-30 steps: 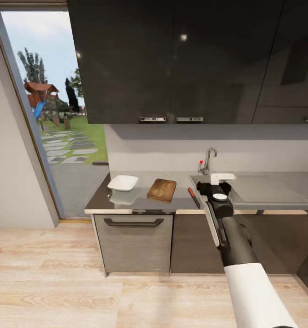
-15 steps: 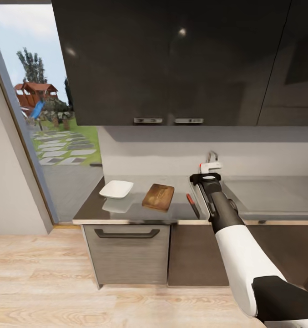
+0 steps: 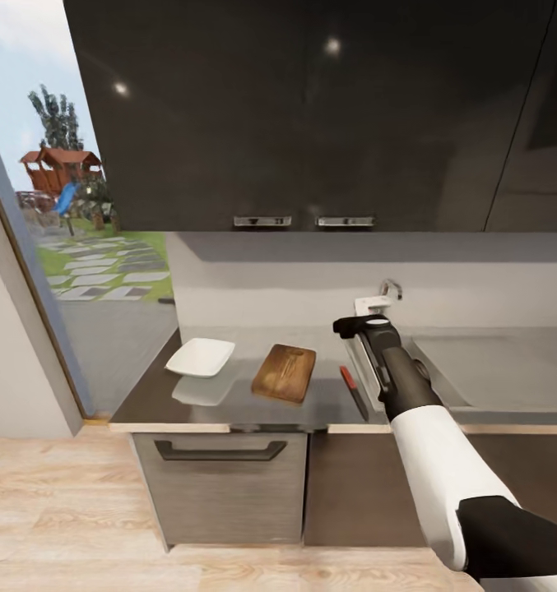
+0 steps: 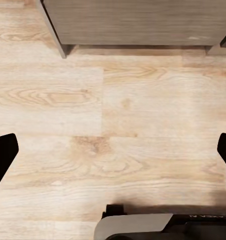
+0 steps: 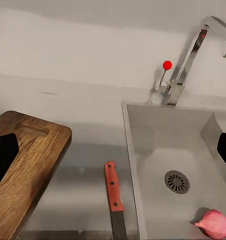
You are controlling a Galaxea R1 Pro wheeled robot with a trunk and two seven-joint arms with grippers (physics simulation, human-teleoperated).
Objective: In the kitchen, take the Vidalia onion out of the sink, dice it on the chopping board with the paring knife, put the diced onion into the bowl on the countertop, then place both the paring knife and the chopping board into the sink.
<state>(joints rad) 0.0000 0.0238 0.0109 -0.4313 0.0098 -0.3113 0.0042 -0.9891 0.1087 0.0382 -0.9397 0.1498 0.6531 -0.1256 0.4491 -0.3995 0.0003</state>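
The dark glossy grey countertop (image 3: 150,399) with its pale front edge runs under black wall cabinets (image 3: 311,115), and its left end stops beside a tall glass door (image 3: 56,214) that looks out on a garden. Near that left end sits the shallow white squarish bowl (image 3: 200,357), close to the back wall. Just beside it, toward the sink, lies the rectangular brown wooden chopping board (image 3: 285,372), flat and apart from the bowl. The slim paring knife (image 3: 353,391) with its red handle rests on the bare strip between the board and the sink's left rim, touching neither, its dark blade pointing at the front edge.

The grey matte sink (image 5: 143,170) is set into the countertop, and the chrome tap with a red knob (image 5: 188,60) stands at its back edge. The small pinkish-red Vidalia onion (image 5: 213,223) lies on the basin floor, near the round drain (image 5: 176,181).

The right gripper (image 3: 362,322) hangs above the sink's left rim on an outstretched arm; its fingers are spread wide and hold nothing. The left gripper (image 4: 113,155) points down at pale wooden floor planks (image 4: 113,100) in front of a grey base cabinet (image 4: 138,22), fingers likewise wide apart and empty.
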